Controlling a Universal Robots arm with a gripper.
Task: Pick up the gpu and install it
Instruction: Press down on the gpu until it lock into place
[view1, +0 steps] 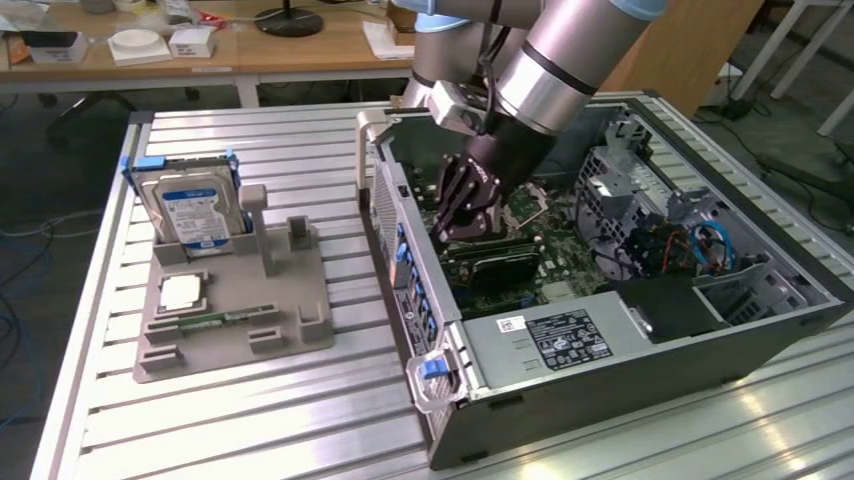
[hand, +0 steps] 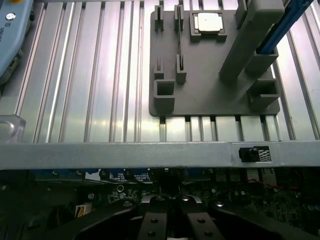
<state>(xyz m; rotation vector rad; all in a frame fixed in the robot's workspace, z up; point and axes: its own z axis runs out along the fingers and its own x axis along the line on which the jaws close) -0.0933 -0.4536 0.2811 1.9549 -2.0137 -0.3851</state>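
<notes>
Open PC case lies on the slatted table, arm reaching inside. Gripper sits low over the motherboard, fingers pressed together. Gpu lies directly below the fingertips, apparently seated in its slot, though contact is hard to judge. Grey fixture tray sits outside the case wall beside the gripper, holding hard drive and cpu.

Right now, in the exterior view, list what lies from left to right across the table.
Hard drive standing in the grey holder → the case's near wall → gripper down over the motherboard → blue cables at the case's right side.
</notes>
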